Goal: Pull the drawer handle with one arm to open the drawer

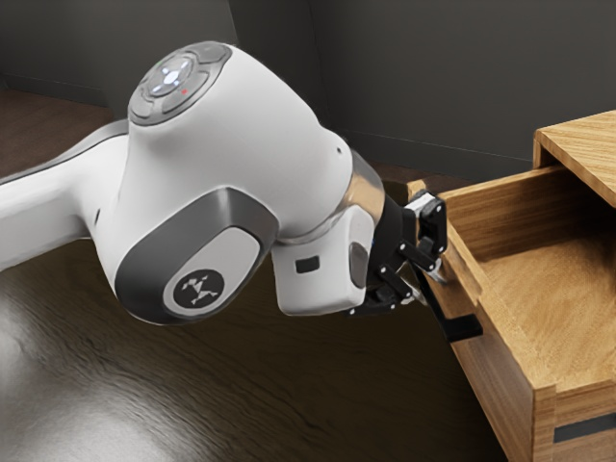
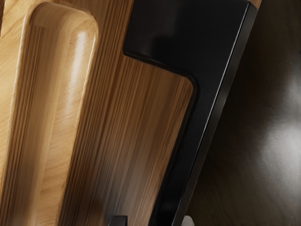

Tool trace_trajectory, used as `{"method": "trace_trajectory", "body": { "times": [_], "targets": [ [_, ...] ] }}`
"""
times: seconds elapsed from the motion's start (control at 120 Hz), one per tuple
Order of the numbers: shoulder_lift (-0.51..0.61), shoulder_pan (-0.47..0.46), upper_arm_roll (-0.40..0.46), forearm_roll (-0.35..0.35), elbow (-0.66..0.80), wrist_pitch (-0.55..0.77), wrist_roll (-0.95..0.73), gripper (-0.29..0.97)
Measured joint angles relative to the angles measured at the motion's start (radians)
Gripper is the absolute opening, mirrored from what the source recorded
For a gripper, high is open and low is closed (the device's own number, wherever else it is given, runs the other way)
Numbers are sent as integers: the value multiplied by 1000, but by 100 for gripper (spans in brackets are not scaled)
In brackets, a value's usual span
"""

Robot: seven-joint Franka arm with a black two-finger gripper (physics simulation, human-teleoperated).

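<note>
The wooden drawer (image 1: 496, 380) stands pulled well out of its cabinet (image 1: 587, 144) at the exterior view's right, its inside bare. A black bar handle (image 1: 460, 325) sticks out from the drawer's front panel. My black gripper (image 1: 422, 289) is at the upper part of that handle, shut on it. In the wrist view the handle (image 2: 207, 94) runs close under my hand, across the wood-grain drawer front (image 2: 127, 141). One dark fingertip (image 2: 117, 220) shows on the wood side of the bar.
A dark glossy floor (image 1: 192, 404) spreads below the arm and in front of the drawer. The open drawer's side panel carries a black slot (image 1: 582, 428). Dark walls stand behind.
</note>
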State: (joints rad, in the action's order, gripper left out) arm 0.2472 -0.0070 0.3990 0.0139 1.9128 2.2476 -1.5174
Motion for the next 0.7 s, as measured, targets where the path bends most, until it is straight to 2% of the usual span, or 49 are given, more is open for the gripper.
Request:
{"method": "trace_trajectory", "body": {
  "times": [0.525, 0.7],
  "targets": [
    [109, -13, -34, -26, 100, 8, 3, 2],
    [121, -13, -36, -31, 121, 11, 4, 5]
  ]
}}
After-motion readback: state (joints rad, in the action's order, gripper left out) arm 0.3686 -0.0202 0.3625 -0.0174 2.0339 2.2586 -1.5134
